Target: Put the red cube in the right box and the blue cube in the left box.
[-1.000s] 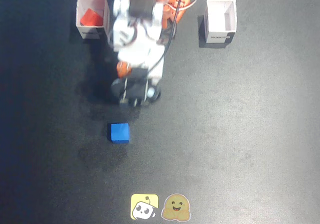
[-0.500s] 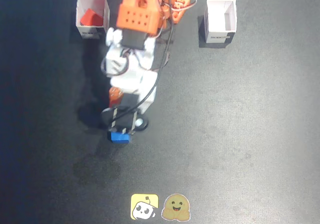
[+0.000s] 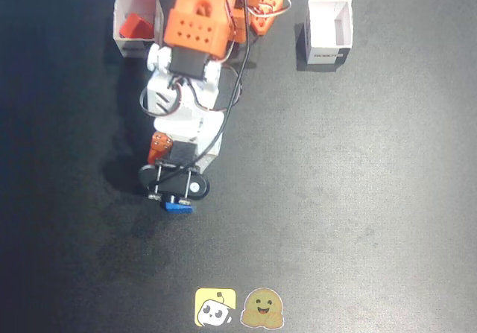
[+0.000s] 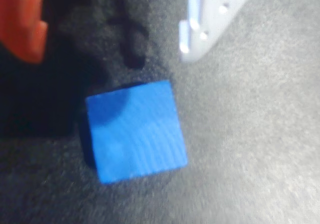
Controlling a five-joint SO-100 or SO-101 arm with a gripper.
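Note:
The blue cube (image 4: 134, 131) lies on the dark table; in the fixed view only its lower edge (image 3: 178, 207) shows beneath the arm. My gripper (image 3: 175, 193) hovers just short of it and is open. In the wrist view the orange finger (image 4: 20, 23) is at the upper left and the white finger (image 4: 210, 13) at the upper right, both clear of the cube, with the gripper (image 4: 112, 46) just beyond the cube's upper edge. The red cube (image 3: 134, 26) sits inside the white box (image 3: 139, 47) at the fixed view's upper left. The other white box (image 3: 328, 50), upper right, holds nothing.
The arm's orange and white body (image 3: 194, 65) stretches from the top edge down the table between the two boxes. Two stickers (image 3: 238, 308) lie near the bottom edge. The table is dark and matte all around.
The arm has stretched downward in the fixed view, closer to the blue cube, now covering most of the cube. The cube and boxes have not moved.

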